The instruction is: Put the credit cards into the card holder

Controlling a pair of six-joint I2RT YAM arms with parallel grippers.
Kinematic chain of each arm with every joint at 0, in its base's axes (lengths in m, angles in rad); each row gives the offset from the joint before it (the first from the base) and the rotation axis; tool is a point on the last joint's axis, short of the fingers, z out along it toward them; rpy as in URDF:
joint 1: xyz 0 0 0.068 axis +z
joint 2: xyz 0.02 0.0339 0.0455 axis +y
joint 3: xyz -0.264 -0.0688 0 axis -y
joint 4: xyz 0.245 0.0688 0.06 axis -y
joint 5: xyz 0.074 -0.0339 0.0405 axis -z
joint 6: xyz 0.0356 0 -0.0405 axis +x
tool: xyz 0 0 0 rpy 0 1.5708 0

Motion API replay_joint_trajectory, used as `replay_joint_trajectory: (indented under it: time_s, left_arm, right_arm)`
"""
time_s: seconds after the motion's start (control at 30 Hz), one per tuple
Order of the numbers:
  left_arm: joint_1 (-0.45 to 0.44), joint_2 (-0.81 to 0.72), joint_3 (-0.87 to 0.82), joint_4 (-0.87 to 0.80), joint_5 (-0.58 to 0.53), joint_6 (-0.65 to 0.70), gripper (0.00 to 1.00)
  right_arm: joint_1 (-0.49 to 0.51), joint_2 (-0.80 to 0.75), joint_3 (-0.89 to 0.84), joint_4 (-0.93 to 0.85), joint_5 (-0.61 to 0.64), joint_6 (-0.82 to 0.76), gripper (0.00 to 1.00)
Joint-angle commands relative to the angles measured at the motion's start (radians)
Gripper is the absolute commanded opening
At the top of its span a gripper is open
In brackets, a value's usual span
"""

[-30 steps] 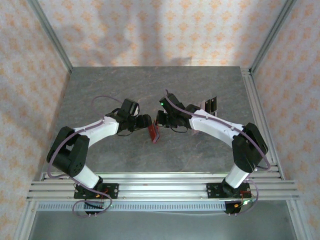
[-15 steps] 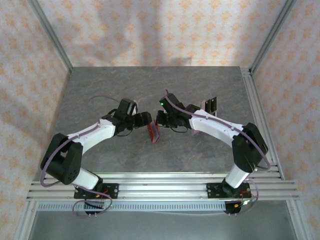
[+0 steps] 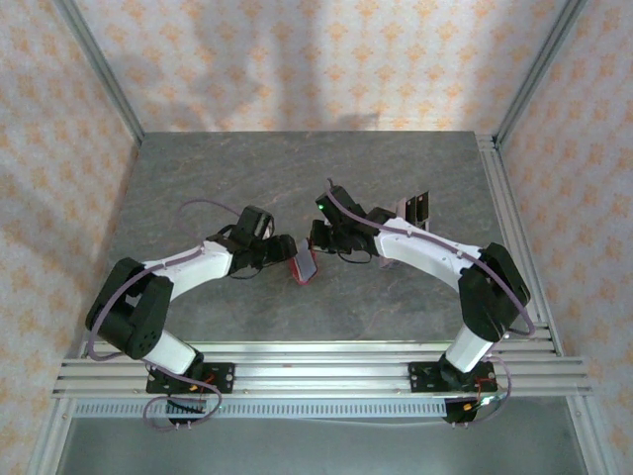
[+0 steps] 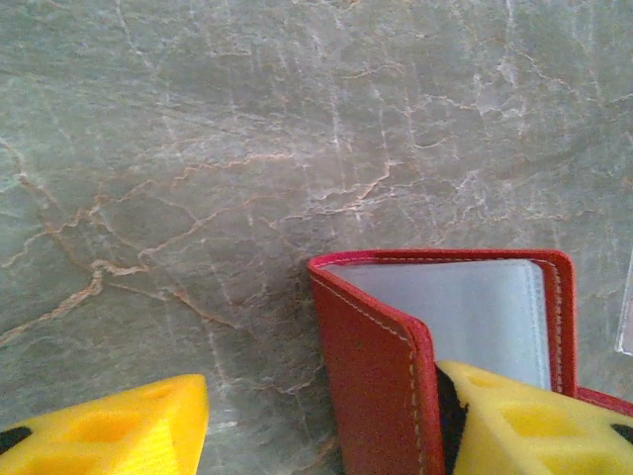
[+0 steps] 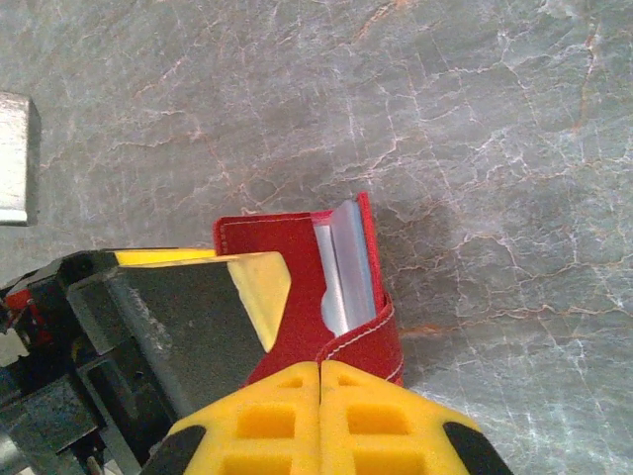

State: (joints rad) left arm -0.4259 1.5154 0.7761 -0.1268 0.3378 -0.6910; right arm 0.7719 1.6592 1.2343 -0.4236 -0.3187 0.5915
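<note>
Red card holder (image 3: 305,265) mid-table leans more than before, the left gripper (image 3: 281,251) having closed in, fingers (image 4: 119,426) spread, one inside the fold. The right gripper (image 5: 321,368), pressed together, apparently pinches its edge. The credit cards (image 3: 417,206) lie near the right rail (image 3: 509,228); bare table (image 3: 247,168) stretches beyond.

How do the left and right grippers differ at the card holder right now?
Opening: the left gripper has its jaws apart; the right gripper has them shut together.
Contact: the left gripper has one finger inside the fold of the open card holder and the other outside, clear of it; the right gripper appears to pinch its edge.
Shared: yellow fingers, both at the red card holder.
</note>
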Motion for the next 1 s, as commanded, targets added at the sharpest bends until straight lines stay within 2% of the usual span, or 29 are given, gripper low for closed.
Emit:
replay_joint_trajectory:
  time_s: [0.0,0.13,0.3,0.5,0.7,0.8,0.97]
  left_arm:
    - [-0.004,-0.021,-0.018,-0.030,-0.073,-0.002,0.58]
    - [-0.003,-0.032,-0.033,-0.054,-0.136,0.002,0.52]
    - [-0.001,-0.009,-0.032,-0.069,-0.192,0.022,0.50]
    - [-0.002,-0.006,-0.042,-0.088,-0.239,0.045,0.51]
    - [-0.001,-0.001,-0.054,-0.089,-0.259,0.052,0.53]
    - [-0.001,0.000,-0.062,-0.090,-0.268,0.055,0.55]
    - [-0.002,0.009,-0.059,-0.099,-0.282,0.063,0.56]
  right_arm:
    - [-0.009,-0.028,-0.035,0.009,0.035,0.007,0.00]
    - [-0.020,-0.035,-0.094,0.040,0.055,0.013,0.00]
    - [-0.032,-0.035,-0.179,0.090,0.080,0.026,0.01]
    - [-0.043,-0.043,-0.255,0.103,0.128,0.031,0.21]
    - [-0.051,-0.037,-0.288,0.083,0.174,0.027,0.27]
    - [-0.054,-0.044,-0.288,0.061,0.199,0.024,0.35]
    - [-0.056,-0.068,-0.270,0.026,0.202,0.004,0.41]
